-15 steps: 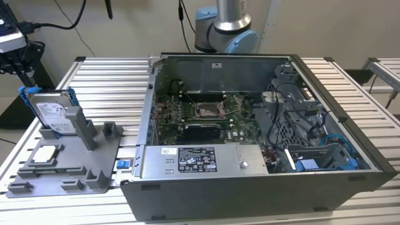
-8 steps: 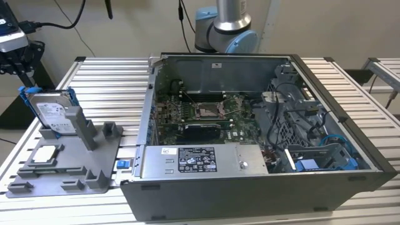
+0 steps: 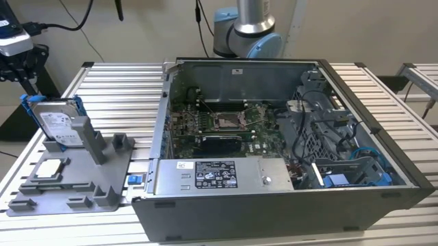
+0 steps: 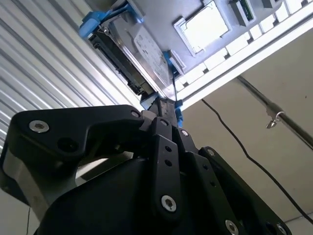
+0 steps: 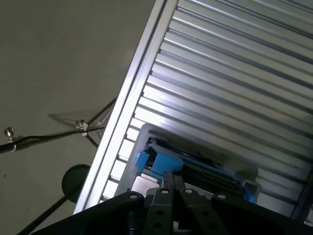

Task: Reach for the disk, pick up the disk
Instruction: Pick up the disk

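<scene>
Plainly upright, blue-framed silver disk (image 3: 57, 124)

I see a silver table (image 3: 116, 102) made of ribbed aluminium slats. A large, open, dark grey metal computer case (image 3: 274, 218) stands on it. Just beside the case, at the exterior view's left, lies a flat grey plastic holder base (image 3: 89, 179) with upright posts.

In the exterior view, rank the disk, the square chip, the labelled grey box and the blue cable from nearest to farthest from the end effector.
1. disk, just under the end effector, the exterior view's left
2. square chip, lower on the stand
3. labelled grey box, in the case
4. blue cable, the exterior view's right
</scene>
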Robot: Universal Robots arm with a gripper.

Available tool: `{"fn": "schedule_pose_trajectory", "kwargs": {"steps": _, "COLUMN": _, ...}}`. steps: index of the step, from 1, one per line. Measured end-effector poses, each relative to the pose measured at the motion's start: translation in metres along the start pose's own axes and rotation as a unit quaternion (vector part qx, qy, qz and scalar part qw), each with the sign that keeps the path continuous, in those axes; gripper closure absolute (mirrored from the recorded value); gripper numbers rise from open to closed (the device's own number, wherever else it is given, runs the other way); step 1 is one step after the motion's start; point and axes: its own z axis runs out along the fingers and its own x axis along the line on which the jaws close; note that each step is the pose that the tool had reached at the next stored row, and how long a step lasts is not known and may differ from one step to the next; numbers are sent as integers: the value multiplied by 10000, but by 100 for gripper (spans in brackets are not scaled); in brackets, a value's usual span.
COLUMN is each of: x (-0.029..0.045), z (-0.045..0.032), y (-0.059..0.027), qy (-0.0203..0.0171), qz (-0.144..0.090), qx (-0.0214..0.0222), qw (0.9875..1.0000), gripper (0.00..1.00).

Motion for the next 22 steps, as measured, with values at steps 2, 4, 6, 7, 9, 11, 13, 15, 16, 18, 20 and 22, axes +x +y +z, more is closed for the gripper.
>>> {"fn": "schedule_pose_trajectory", "kwargs": {"steps": 2, "x": 0, "z": 0, "y": 0, "qy": 6, "qz": -139, "qx": 0, "qw": 9999, "gripper": 100}}
{"fn": "schedule_pose_trajectory", "kwargs": {"steps": 4, "x": 0, "z": 0, "y": 0, "qy": 11, "qz": -276, "qx": 0, "qw": 9996, "gripper": 100}}
{"fn": "schedule_pose_trajectory", "kwargs": {"steps": 6, "x": 0, "z": 0, "y": 0, "qy": 15, "qz": -403, "qx": 0, "qw": 9992, "gripper": 100}}
{"fn": "schedule_pose_trajectory", "kwargs": {"steps": 7, "x": 0, "z": -1, "y": 0, "qy": 18, "qz": -468, "qx": 0, "qw": 9989, "gripper": 100}}
{"fn": "schedule_pose_trajectory", "kwargs": {"steps": 9, "x": 0, "z": 0, "y": 0, "qy": 24, "qz": -623, "qx": 0, "qw": 9981, "gripper": 100}}
{"fn": "schedule_pose_trajectory", "kwargs": {"steps": 11, "x": 0, "z": 0, "y": 0, "qy": 30, "qz": -795, "qx": 0, "qw": 9968, "gripper": 100}}
{"fn": "schedule_pose_trajectory", "kwargs": {"steps": 13, "x": 0, "z": -1, "y": 0, "qy": 36, "qz": -954, "qx": 0, "qw": 9954, "gripper": 100}}
{"fn": "schedule_pose_trajectory", "kwargs": {"steps": 15, "x": 0, "z": -1, "y": 0, "qy": 41, "qz": -1086, "qx": 0, "qw": 9941, "gripper": 100}}
{"fn": "schedule_pose_trajectory", "kwargs": {"steps": 16, "x": 0, "z": -1, "y": 0, "qy": 43, "qz": -1126, "qx": 0, "qw": 9936, "gripper": 100}}
{"fn": "schedule_pose_trajectory", "kwargs": {"steps": 18, "x": 0, "z": 0, "y": 0, "qy": 43, "qz": -1141, "qx": 0, "qw": 9935, "gripper": 100}}
{"fn": "schedule_pose_trajectory", "kwargs": {"steps": 20, "x": 0, "z": -1, "y": 0, "qy": 44, "qz": -1143, "qx": 0, "qw": 9934, "gripper": 100}}
{"fn": "schedule_pose_trajectory", "kwargs": {"steps": 22, "x": 0, "z": 0, "y": 0, "qy": 44, "qz": -1168, "qx": 0, "qw": 9931, "gripper": 100}}
